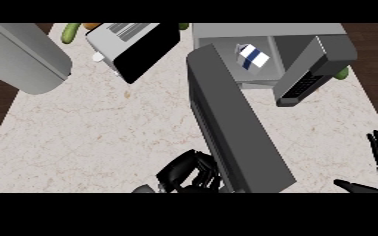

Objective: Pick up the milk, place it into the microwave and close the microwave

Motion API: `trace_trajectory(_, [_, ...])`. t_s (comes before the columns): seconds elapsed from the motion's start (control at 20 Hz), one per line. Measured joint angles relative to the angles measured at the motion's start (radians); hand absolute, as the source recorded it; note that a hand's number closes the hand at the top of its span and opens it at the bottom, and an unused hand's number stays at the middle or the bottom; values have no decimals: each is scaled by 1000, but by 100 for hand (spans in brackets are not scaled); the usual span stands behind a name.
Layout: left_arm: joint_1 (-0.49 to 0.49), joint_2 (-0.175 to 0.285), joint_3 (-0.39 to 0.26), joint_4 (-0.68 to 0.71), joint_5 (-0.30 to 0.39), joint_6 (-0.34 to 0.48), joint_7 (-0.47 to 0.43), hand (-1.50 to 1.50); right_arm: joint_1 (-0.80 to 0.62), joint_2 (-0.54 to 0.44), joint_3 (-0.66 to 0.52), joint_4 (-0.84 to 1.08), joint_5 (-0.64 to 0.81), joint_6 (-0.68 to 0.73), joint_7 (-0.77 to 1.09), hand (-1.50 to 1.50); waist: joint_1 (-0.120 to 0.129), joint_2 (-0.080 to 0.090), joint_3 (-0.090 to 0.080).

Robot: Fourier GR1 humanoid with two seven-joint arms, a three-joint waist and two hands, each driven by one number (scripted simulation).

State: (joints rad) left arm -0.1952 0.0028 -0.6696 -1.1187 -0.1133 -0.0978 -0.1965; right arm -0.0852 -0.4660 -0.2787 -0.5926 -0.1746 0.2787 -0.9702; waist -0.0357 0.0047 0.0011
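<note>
Currently: milk sits inside the microwave, well up and right of the left hand. Left hand's fingers are curled, holding nothing, against the outer face of the open door near its free edge. Bare counter lies to its left. Right hand at the right edge, fingers spread, empty.

I see the milk inside the microwave at the worktop's back right, its door swung forward; the toaster sits left of it.
</note>
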Motion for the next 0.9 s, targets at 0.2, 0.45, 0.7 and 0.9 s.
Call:
trace_trajectory(0.2, [-78, 1, -104, 61, 64, 76, -30, 150, -5, -14, 17, -37, -9, 19, 8, -150, -12, 2, -1])
trace_trajectory(0.45, [-150, 14, -199, 104, 182, 191, -69, 150, -18, -17, 47, -100, -27, 42, 25, -150, -35, 7, -2])
trace_trajectory(0.7, [-212, 25, -269, 113, 296, 308, -70, -150, -27, -7, 78, -171, -43, 48, 46, -150, -68, 11, -4])
trace_trajectory(0.9, [-275, 20, -304, 111, 369, 375, -69, 150, -39, -9, 97, -220, -65, 60, 76, -150, -100, 15, -5])
